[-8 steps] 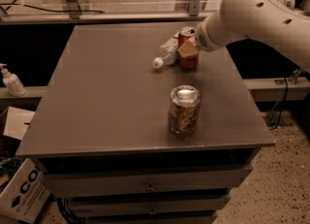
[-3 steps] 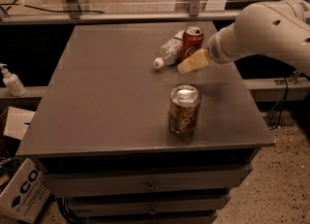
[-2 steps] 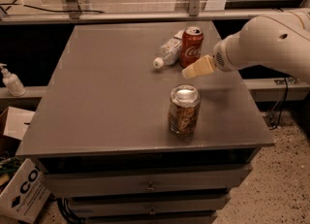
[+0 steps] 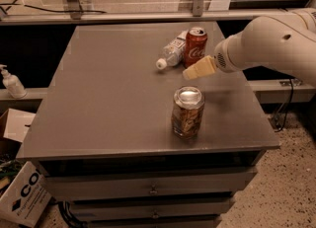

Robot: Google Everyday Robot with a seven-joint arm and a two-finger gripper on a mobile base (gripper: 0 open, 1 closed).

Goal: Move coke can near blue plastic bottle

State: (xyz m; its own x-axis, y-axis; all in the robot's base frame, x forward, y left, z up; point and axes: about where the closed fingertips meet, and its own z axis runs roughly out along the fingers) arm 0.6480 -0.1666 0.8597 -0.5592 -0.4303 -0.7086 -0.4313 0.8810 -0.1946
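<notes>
Coke can point(image 4: 195, 47) stands upright on the table point(image 4: 108, 103), beyond the glass jar point(image 4: 187, 112). Blue plastic bottle point(image 4: 173, 52) lies on its side beyond the jar too, slightly leftward, against the can. Tool point(image 4: 199, 68) hovers just beyond the jar, carrying nothing; clenched or released, I cannot tell.

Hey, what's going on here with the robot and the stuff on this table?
A one-arm robot is working over a grey table. The coke can stands upright near the far edge, right beside the bottle, which lies on its side. The gripper hovers just in front of the can, holding nothing. A jar stands alone nearer the front.
</notes>
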